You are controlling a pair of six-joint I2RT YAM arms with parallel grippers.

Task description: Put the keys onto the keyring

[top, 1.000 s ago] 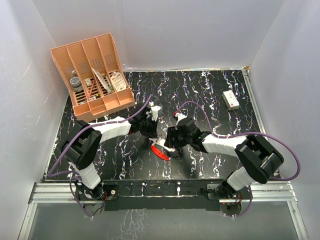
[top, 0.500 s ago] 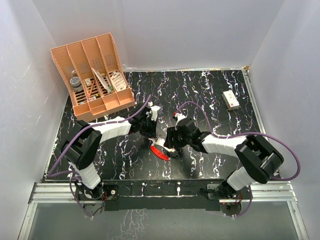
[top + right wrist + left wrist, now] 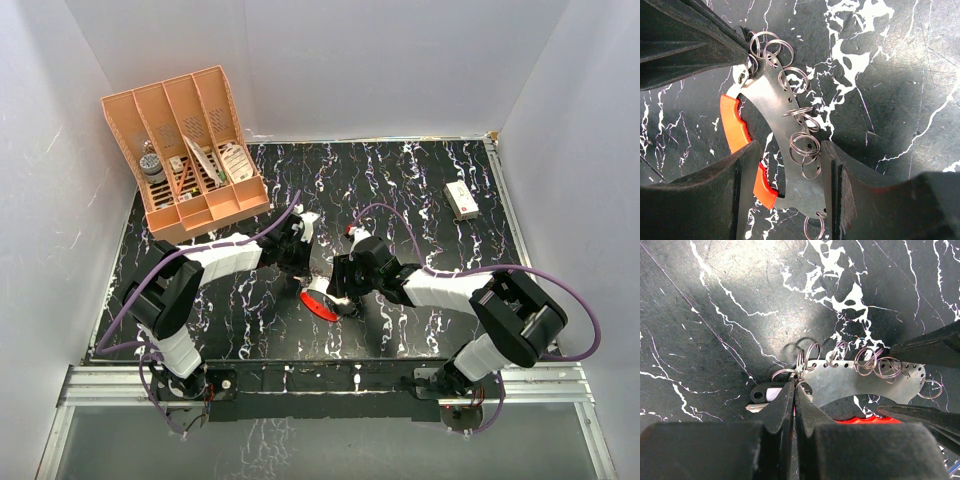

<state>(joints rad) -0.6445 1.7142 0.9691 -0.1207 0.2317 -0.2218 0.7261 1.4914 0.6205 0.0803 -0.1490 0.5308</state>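
Observation:
The keyring (image 3: 771, 102) is a flat metal crescent with a red grip (image 3: 734, 131) and several wire split rings along its edge. It lies at the table's middle in the top view (image 3: 320, 304) and also shows in the left wrist view (image 3: 840, 381). My right gripper (image 3: 790, 172) straddles it, one finger on the red grip and one on the metal edge, part open. My left gripper (image 3: 795, 386) is shut at the keyring's end, its tips over the keys (image 3: 767, 393), a small dark piece with a pale middle and a wire ring. In the top view both grippers (image 3: 312, 275) (image 3: 336, 290) meet there.
An orange slotted organizer (image 3: 185, 155) with small items stands at the back left. A small white box with a red mark (image 3: 461, 200) lies at the back right. White walls close in the dark marbled table (image 3: 420, 180). Purple cables arch over both arms.
The right gripper and the keyring have barely moved. Both grips are unchanged.

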